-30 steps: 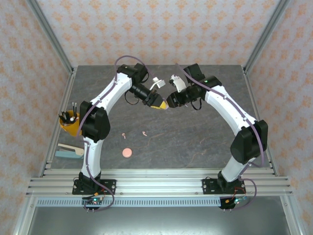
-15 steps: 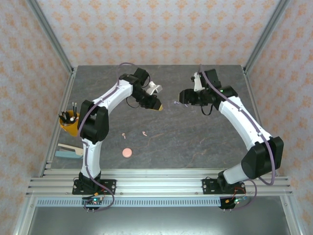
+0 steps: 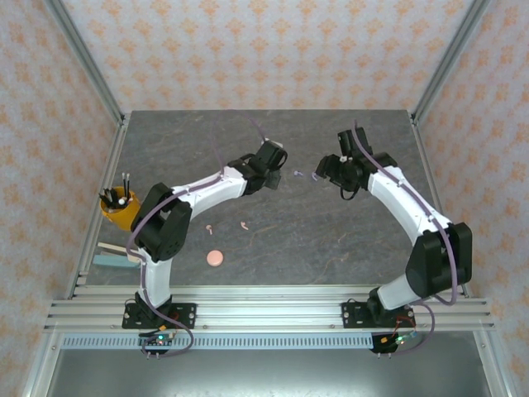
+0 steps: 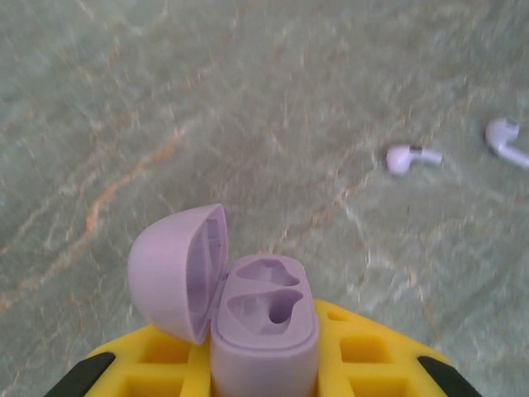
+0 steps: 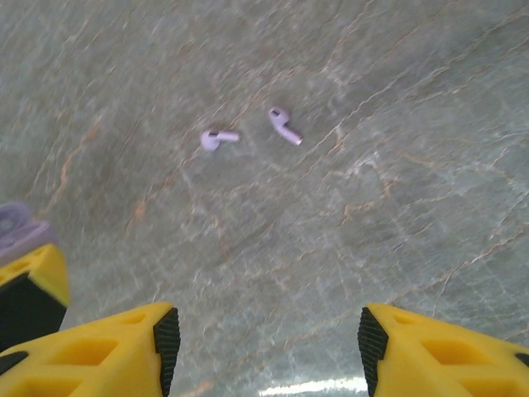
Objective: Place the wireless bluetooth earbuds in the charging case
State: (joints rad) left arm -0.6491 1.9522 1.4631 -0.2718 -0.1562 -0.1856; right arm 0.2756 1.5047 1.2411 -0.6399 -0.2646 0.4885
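From above, the left tool (image 3: 275,179) and right tool (image 3: 326,169) face each other over the middle of the counter (image 3: 364,248), somewhat toward its far edge. One purple bud (image 3: 297,174) and the other purple bud (image 3: 315,176) lie on the stone between them, close together. A pink bud (image 3: 210,227), a second pink bud (image 3: 245,224) and a pink case (image 3: 216,258) sit left of centre, nearer the near edge.

In the left wrist view, the left tool is clenched on the purple case (image 4: 264,318). Its lid (image 4: 178,269) is swung open to the left and both sockets are empty. The purple buds lie loose on the counter beyond it, apart from the case.

In the right wrist view, the right tool is released, its fingers (image 5: 124,351) spread with nothing between them. Both purple buds lie ahead of the tips, untouched.

The buds are small, rounded and light, so a finger landing off-centre would likely flick one across the stone rather than pinch it. A bud gripped the wrong way round would jam at the socket mouth. Pressing down hard could tilt the case in its grip or knock the lid shut. The tools work close together and could collide.
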